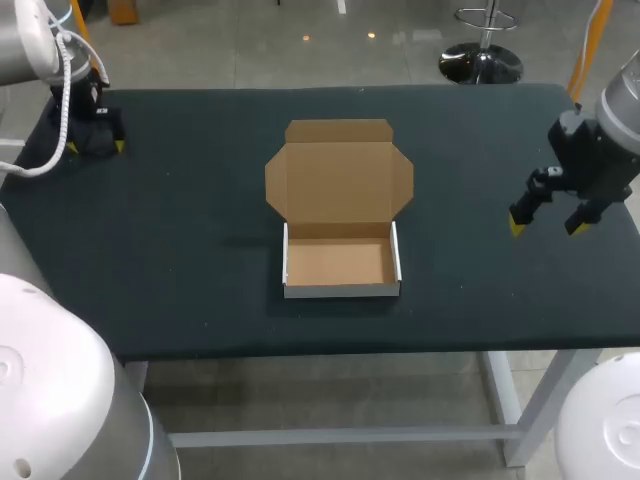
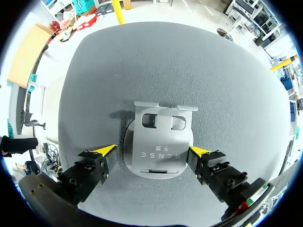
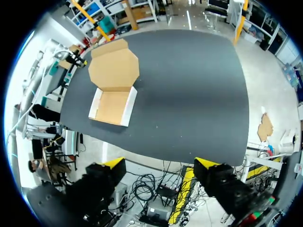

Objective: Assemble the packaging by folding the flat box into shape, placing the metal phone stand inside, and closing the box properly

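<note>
Box (image 1: 338, 262) stands folded mid-counter (image 1: 180, 220), its lid (image 1: 338, 180) laid open toward the far edge, so it looks ready to load. Metal phone stand (image 2: 158, 142) lies flat by the far left corner (not yet boxed), with the left jaws apart astride it, seemingly lined up to grasp. Right jaws, apart and empty, hang by the right edge.

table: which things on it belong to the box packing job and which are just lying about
For the job: cardboard box, metal phone stand, left gripper, right gripper.
Not part of it: just the table itself.
</note>
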Controlling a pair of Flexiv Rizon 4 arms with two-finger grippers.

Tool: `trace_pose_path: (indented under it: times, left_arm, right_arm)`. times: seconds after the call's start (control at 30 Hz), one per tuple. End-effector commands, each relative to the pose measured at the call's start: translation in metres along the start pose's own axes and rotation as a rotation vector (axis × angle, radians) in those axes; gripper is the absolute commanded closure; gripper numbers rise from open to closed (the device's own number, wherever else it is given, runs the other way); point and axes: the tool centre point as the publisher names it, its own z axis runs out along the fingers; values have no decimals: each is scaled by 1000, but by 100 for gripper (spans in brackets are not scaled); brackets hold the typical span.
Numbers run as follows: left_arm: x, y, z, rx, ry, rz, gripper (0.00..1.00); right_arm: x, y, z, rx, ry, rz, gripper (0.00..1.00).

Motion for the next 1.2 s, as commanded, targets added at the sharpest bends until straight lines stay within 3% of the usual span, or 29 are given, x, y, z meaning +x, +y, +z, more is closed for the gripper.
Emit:
trace_pose_path:
  times: [0.03, 0.63, 0.8, 1.07, 1.13, 1.17, 1.2]
  left_arm:
    - [-1, -10, 3, -75, 0, 1, 0]
    - [0, -20, 7, -78, -4, 11, 0]
    - [0, -23, 7, -79, -7, 13, 5]
    - [-1, -23, 10, -90, -9, 13, 44]
    - [-1, -23, 10, -92, -10, 15, 60]
    - [0, -23, 10, -93, -10, 16, 73]
    - [0, -22, 10, -93, -9, 16, 94]
  right_arm:
    - [0, -1, -3, 4, 0, 0, 0]
    - [0, -1, -3, 4, 0, 0, 0]
    - [0, -1, -3, 4, 0, 0, 0]
    - [0, -1, -3, 4, 0, 0, 0]
    - [0, -1, -3, 4, 0, 0, 0]
    - [0, -1, -3, 4, 0, 0, 0]
    - [0, -1, -3, 4, 0, 0, 0]
